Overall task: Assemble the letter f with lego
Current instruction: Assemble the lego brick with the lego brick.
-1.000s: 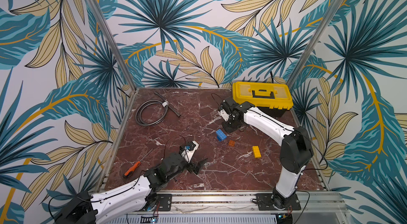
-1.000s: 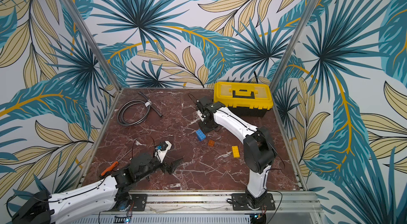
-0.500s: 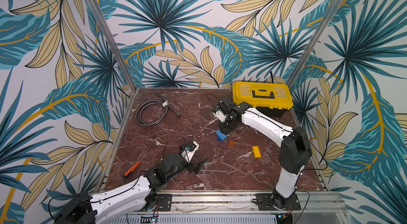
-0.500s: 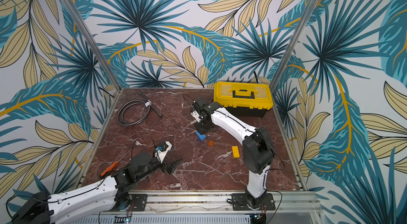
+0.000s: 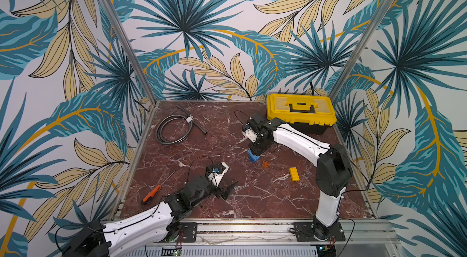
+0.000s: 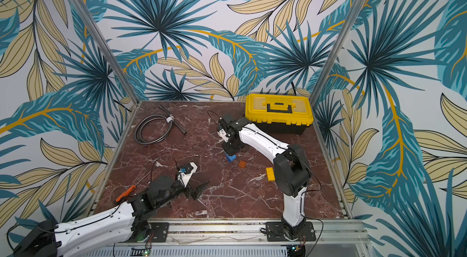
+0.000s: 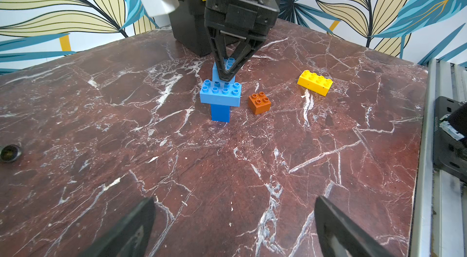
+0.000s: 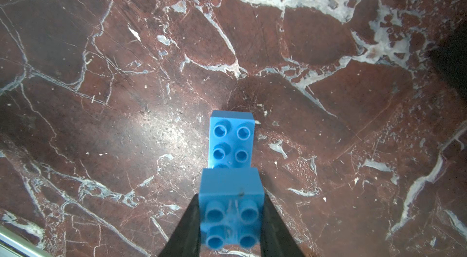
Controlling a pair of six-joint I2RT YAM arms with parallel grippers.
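My right claw [image 7: 226, 75] clenched on square blue brick [image 8: 231, 192], poised over one end of long blue brick [image 8: 231, 139]; its long axis runs straight out from between my fingers. Orange brick [image 5: 265, 164] at my 5 o'clock; left claw [image 5: 228, 190] gaping, farther off

Three blue bricks [image 7: 220, 94], one orange brick [image 7: 259, 103], one yellow brick [image 7: 314, 82] — one toolbox [image 5: 300, 109].
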